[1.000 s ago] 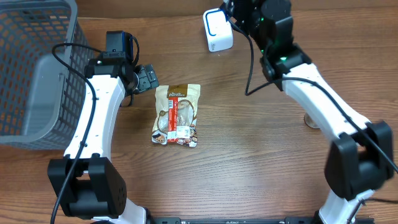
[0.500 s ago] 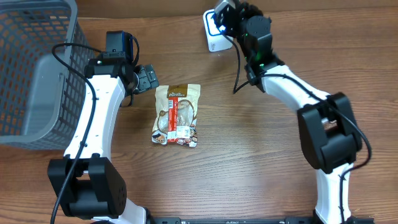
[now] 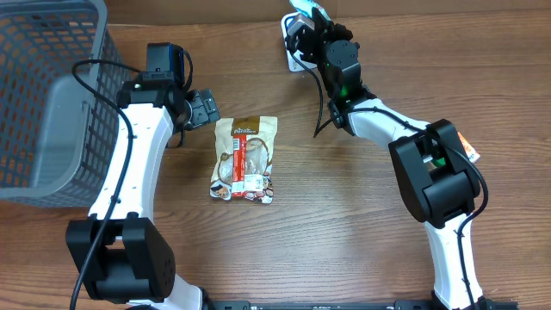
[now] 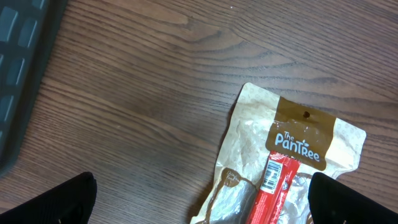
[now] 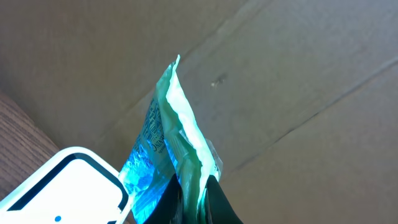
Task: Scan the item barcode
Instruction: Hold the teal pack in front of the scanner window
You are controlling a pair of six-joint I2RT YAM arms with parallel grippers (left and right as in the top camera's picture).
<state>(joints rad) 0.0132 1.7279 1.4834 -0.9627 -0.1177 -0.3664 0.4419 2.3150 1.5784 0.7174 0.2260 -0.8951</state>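
- The right gripper point(image 3: 310, 30) reaches to the far edge of the table point(image 3: 344, 224). Its 2 fingers are clamped together on the lower edge of a thin teal packet point(image 5: 177, 137).
- The packet stands upright out of the jaws, just beside and above the white scanner point(image 5: 68, 186). Blue light falls on the packet face nearest the scanner.
- It is probably held this way so its printed side meets the scanner window. The packet shows edge-on, so whether the barcode faces the window cannot be told.
- The left gripper point(image 3: 204, 108) has its jaws wide apart and holds nothing. It hovers over the table, just beside the top left corner of a brown snack pouch point(image 4: 292, 149).
- The pouch lies flat, label up, with a barcode on its red strip. It looks like 1 more item waiting its turn.
- A grey mesh basket point(image 3: 43, 86) sits at the left, well apart from the scanner.
- A brown cardboard wall point(image 5: 280, 74) rises close behind the packet, likely leaving little room to tilt it away.
- From overhead, the right gripper covers most of the scanner, and a black cable point(image 3: 320, 112) hangs between pouch and scanner.
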